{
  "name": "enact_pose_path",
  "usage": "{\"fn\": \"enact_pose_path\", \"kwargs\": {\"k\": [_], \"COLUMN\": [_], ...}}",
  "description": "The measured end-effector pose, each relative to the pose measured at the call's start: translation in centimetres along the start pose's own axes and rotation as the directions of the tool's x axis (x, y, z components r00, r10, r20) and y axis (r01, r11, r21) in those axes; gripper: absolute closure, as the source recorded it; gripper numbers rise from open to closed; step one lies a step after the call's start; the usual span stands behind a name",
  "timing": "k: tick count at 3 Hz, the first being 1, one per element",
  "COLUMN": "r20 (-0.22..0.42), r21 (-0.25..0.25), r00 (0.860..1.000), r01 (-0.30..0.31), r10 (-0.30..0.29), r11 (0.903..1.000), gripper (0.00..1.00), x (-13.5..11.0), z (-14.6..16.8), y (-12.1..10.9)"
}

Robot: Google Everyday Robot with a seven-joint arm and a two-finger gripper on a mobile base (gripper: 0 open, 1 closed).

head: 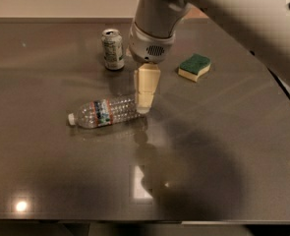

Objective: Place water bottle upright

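The water bottle [105,112] lies on its side on the dark table [61,181], white cap pointing left, label band around its middle. My gripper [144,104] hangs from the arm coming in from the upper right and points down at the bottle's base end on the right. Its tip is right at or just above the bottle's bottom end, and it hides that end's edge.
A short silver-green drink can [113,49] stands upright behind the bottle, just left of the arm. A green and yellow sponge [194,67] lies to the right of the arm. The table's right edge runs down at the far right.
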State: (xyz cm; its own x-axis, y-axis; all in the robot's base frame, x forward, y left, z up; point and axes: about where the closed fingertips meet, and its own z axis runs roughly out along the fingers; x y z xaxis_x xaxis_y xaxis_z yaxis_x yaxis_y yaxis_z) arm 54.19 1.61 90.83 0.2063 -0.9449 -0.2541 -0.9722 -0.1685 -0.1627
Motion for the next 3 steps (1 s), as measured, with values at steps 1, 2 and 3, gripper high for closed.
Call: {"fn": "enact_pose_path", "kwargs": {"k": [1, 2, 3], "r20": [0.007, -0.005, -0.017], "r21": [-0.029, -0.04, -0.066], "r00": [1.0, 1.0, 1.0], "r01": [0.011, 0.009, -0.004], "r10": [-0.011, -0.009, 0.003], "r11": [0.9995, 0.9992, 0.9978], "gripper": [0.0, 0.0, 0.0], "x": [-1.9, -3.8, -5.3], "z": [1.4, 2.6, 3.8], "y": [0.6, 1.4, 1.9]}}
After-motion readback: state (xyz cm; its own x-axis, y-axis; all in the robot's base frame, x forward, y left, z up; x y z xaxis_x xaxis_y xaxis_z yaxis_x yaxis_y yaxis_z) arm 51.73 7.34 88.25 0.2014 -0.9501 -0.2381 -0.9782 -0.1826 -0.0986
